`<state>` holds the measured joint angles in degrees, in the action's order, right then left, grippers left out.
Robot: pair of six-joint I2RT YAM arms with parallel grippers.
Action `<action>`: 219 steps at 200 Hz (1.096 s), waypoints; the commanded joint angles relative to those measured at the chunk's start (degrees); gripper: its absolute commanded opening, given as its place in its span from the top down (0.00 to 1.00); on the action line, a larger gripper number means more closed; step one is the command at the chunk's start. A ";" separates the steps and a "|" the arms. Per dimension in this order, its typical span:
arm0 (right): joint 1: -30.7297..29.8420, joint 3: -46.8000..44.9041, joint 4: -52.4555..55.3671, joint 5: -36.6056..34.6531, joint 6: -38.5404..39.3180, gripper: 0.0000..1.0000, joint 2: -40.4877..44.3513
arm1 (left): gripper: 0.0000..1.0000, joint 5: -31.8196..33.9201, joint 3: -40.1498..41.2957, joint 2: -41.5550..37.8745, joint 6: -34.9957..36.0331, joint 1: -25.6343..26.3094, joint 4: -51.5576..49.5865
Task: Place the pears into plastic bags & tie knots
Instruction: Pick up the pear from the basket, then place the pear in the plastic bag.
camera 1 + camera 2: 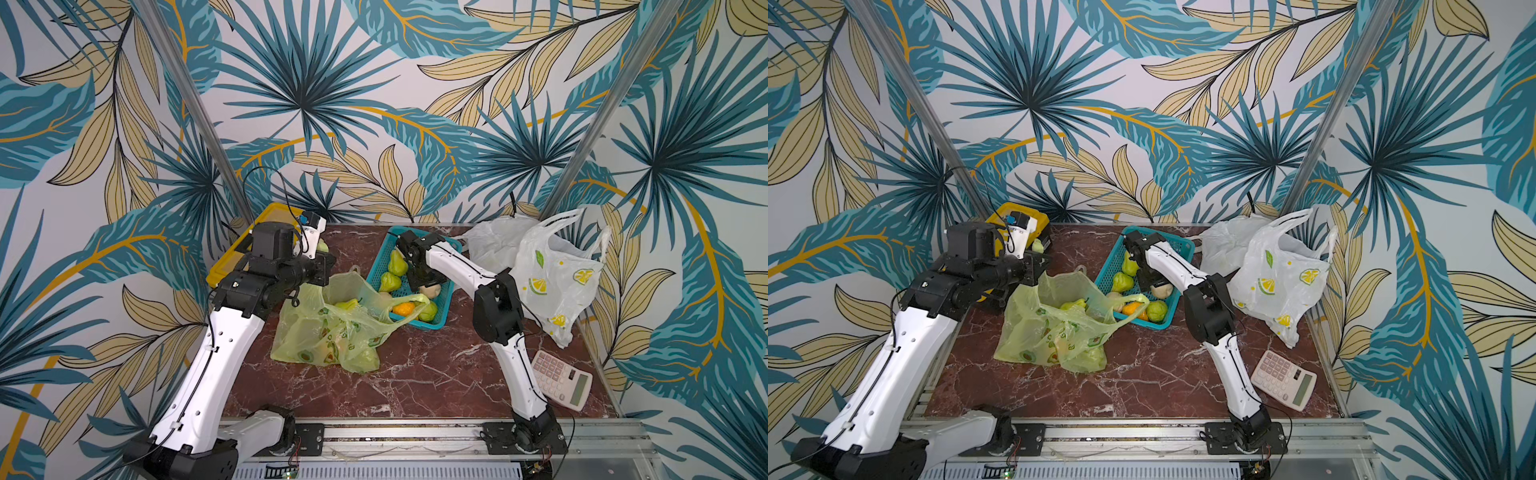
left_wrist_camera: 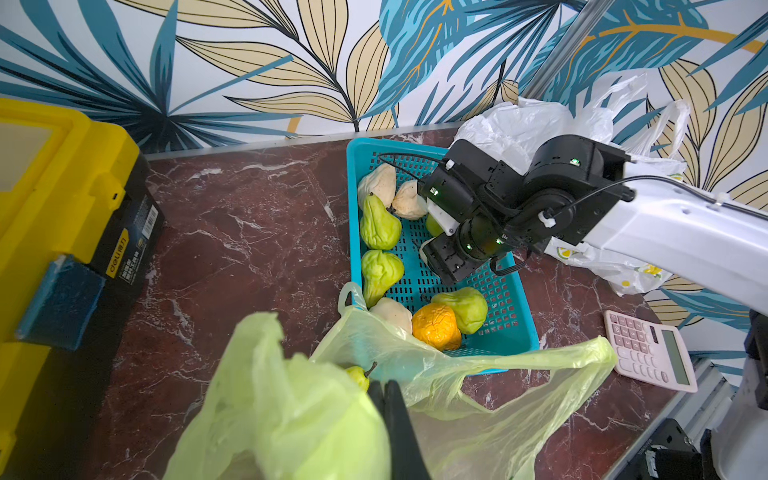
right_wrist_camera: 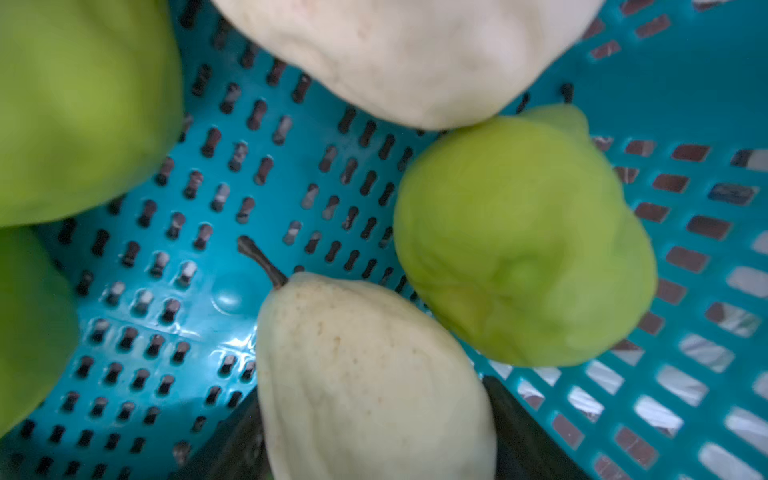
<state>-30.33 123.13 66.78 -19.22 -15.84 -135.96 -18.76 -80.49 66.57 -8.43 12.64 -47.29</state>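
Left pincer (image 2: 383, 388) is clamped shut on the rim of the lime-green bag (image 1: 328, 332), holding that edge up so the mouth gapes open toward the teal basket (image 1: 432, 326). The bag's loose handle drapes over the basket's near corner. There's a small green pear (image 1: 348, 305) sitting in the bag's mouth.

Right pincer (image 3: 372, 390) is down inside the basket with its jaws apart on either side of a cream pear (image 3: 353, 340). Honestly can't tell whether it's squeezing it or just straddling it. A bigger green pear (image 3: 523, 241) lies just beside that one, touching it.

The rest of the pears are in the basket too, including an orange pear (image 1: 404, 308) at the near end. The lemon-print bag (image 1: 557, 282) and plain white bag (image 1: 490, 245) sit crumpled at the far right of the surface (image 1: 415, 374).
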 commanded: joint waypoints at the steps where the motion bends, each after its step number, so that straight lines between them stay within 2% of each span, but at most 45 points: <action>1: 0.02 1.02 1.21 0.86 -0.14 0.46 5.59 | 1.00 -0.88 -0.36 0.41 -0.03 -0.35 1.48; 24: -0.09 -4.17 -3.12 7.53 -1.27 0.59 17.21 | 1.00 -0.90 -0.46 0.50 0.57 -0.31 1.47; 37: -0.31 -7.35 -5.60 15.16 -2.38 0.59 23.90 | 1.00 -0.90 -0.61 0.69 0.78 -0.25 1.47; 58: -2.54 -11.21 -11.08 31.27 -6.79 0.60 31.91 | 1.00 -1.79 -1.48 1.34 0.29 -0.30 1.44; 74: -6.81 -12.47 -14.97 38.69 -10.31 0.59 33.96 | 1.00 -2.59 -2.33 2.05 -0.20 -0.03 1.46; 111: -13.95 -15.36 -24.10 43.80 -18.04 0.54 28.52 | 1.00 -2.98 -3.36 2.08 -1.13 0.61 1.99; 135: -14.85 -14.29 -24.09 41.81 -18.57 0.40 24.99 | 1.00 -2.62 -3.53 1.37 -1.74 0.55 2.05; 148: -14.76 -12.76 -21.98 41.60 -17.43 0.26 24.85 | 1.00 -1.88 -3.54 0.96 -1.94 0.54 2.21; 160: -14.06 -10.43 -18.13 42.48 -15.81 0.18 25.68 | 1.00 -2.03 -3.45 0.85 -1.86 0.52 2.28; 175: -11.72 -11.88 -16.62 41.88 -15.40 0.15 30.09 | 1.00 -2.14 -3.20 0.78 -1.61 0.52 2.28; 194: -6.41 -20.25 -18.51 39.18 -16.02 0.15 37.33 | 1.00 -1.71 -2.58 0.45 -1.26 0.48 2.29; 206: -3.35 -22.38 -13.78 31.62 -15.19 0.15 39.00 | 1.00 -1.89 -2.39 0.41 -1.45 0.49 2.28; 219: -1.27 -22.67 -6.57 16.04 -13.85 0.15 38.00 | 1.00 -2.63 -2.80 0.33 -2.11 0.55 2.28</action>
<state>-35.86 102.78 49.87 17.15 -31.66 -99.50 -20.69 -82.43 68.36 -9.89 13.06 -46.30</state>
